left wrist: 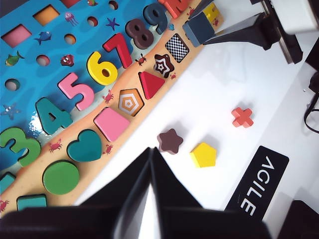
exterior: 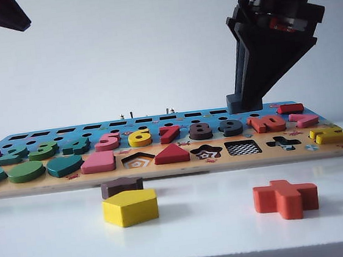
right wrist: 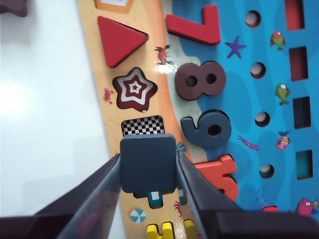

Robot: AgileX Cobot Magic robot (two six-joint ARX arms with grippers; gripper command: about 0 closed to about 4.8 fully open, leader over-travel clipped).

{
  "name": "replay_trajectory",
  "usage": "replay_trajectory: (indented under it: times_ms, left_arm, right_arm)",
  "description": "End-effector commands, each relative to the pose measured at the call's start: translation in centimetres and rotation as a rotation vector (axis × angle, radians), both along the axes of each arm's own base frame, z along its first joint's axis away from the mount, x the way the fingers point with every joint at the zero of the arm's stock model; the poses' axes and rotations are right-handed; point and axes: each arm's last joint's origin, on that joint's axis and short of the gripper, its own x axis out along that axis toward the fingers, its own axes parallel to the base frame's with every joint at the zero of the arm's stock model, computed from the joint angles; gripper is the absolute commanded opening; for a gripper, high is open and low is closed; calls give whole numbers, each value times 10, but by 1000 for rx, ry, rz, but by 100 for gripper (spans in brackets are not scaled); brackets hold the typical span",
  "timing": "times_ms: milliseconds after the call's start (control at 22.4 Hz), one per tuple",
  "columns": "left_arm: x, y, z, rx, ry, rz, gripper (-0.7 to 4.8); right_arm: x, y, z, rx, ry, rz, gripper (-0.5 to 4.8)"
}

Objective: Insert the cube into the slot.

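Navy flat square wooden cube (right wrist: 148,163) is pinched in the right gripper (right wrist: 148,167) just beside the checkerboard square slot (right wrist: 143,125), not yet seated; aligning and lowering remain. Left gripper (left wrist: 149,191) hangs high above the table, pressed together.

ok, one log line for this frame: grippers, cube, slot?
right gripper: shut on cube, above the board | slot: empty, cube not yet in | left gripper: shut, empty, off the board
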Motion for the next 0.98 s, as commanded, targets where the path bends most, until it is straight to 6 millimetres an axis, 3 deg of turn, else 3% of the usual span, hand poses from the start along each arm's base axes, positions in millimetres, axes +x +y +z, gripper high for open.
replay_trajectory:
  times_ms: [45, 984]
  left_arm:
    - [1, 0, 2, -5, -20, -4, 17]
    - [1, 0, 2, -2, -26, -9, 17]
  right_arm:
    - [2, 2, -1, -12, -18, 43, 122]
    - [14, 9, -32, -58, 13, 60, 122]
